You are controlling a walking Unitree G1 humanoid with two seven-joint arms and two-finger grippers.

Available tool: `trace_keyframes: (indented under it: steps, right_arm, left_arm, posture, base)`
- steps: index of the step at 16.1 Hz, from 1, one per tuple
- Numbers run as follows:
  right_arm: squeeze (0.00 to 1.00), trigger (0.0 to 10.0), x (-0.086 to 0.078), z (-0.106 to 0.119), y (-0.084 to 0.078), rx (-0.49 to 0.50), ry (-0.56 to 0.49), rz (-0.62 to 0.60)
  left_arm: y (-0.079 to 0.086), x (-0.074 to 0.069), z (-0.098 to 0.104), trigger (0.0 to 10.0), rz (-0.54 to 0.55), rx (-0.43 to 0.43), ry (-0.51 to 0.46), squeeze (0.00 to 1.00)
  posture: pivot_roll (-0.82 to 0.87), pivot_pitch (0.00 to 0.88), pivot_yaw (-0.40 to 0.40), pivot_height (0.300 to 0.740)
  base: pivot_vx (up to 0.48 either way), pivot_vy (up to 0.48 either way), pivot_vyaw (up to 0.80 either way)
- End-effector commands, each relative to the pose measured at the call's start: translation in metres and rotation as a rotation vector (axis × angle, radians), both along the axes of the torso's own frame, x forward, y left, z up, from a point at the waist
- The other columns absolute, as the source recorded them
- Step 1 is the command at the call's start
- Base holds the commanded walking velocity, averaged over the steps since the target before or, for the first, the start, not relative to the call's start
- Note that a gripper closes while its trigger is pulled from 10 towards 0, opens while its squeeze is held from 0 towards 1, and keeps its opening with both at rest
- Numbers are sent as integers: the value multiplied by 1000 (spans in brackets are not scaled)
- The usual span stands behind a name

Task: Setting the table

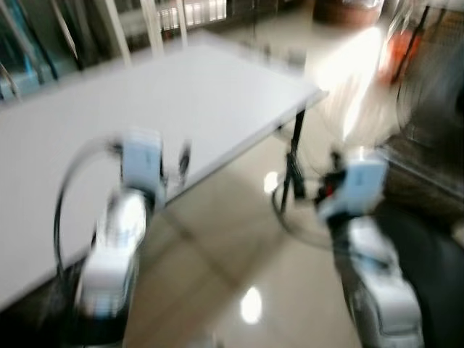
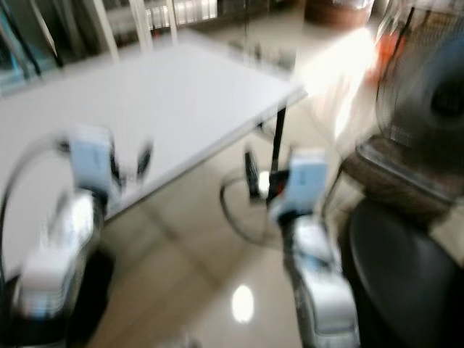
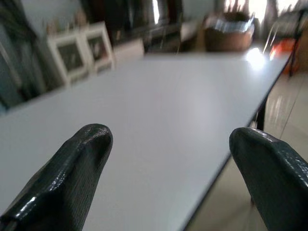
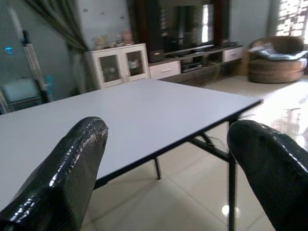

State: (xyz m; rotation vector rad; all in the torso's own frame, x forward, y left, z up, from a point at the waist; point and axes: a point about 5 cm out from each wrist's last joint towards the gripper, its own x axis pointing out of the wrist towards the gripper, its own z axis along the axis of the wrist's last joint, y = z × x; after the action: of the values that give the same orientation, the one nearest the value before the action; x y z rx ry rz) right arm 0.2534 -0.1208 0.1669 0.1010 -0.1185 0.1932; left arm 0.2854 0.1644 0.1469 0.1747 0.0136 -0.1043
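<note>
Spreading across the blurred head views, the white table (image 1: 188, 101) stands on glossy tile floor (image 1: 239, 261), with the left gripper (image 3: 168, 178) at its near edge and the right gripper (image 4: 166, 173) beside its corner, both wide open and holding nothing.

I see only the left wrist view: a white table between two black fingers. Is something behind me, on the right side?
Observer: Yes, a black chair stands at your right, near the right arm.
Operator: Is the right claw open?
Observer: Yes, the right claw is open and holds nothing.
Operator: What is beyond the table?
Observer: A white cabinet with glass doors.
</note>
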Motion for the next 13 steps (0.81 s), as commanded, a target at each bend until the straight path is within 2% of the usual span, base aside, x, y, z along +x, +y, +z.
trace_keyframes:
  steps: [1, 2, 3, 6, 8, 10, 13]
  right_arm:
    - [0, 10000, -3, -3, -4, -26, 26, -20]
    - [0, 10000, -3, -18, -9, -70, 104, -56]
    - [0, 10000, -3, -21, -11, -70, 118, -60]
    - [0, 10000, 3, -13, -8, -91, 94, 9]
    - [0, 10000, 4, -14, -6, -90, 102, 25]
    - [0, 10000, 5, -20, -3, -84, 125, 26]
    - [0, 10000, 6, -18, -7, -79, 116, 3]
  left_arm:
    - [-4, -2, 1, 10000, -11, 27, -19, 0]
    - [0, -11, 0, 10000, 2, 49, -17, 0]
    - [1, -14, 1, 10000, 7, 56, -18, 0]
    - [7, -17, 11, 10000, 58, 70, -71, 0]
    - [4, -17, 20, 10000, 34, 70, -104, 0]
    - [1, -19, 30, 10000, 4, 62, -115, 0]
    - [5, -15, 25, 10000, 31, 62, -86, 0]
  posture:
    - [42, 0, 15, 740]
    - [59, 0, -4, 740]
    - [71, 0, -20, 740]
    - [90, 0, -51, 740]
    - [121, 4, -67, 740]
    - [139, 9, -47, 740]
    - [129, 2, -14, 740]
  base:
    - [0, 0, 800]
    - [0, 0, 800]
    - [0, 0, 800]
    - [0, 0, 800]
    - [0, 0, 800]
    - [0, 480, 800]
    - [0, 480, 800]
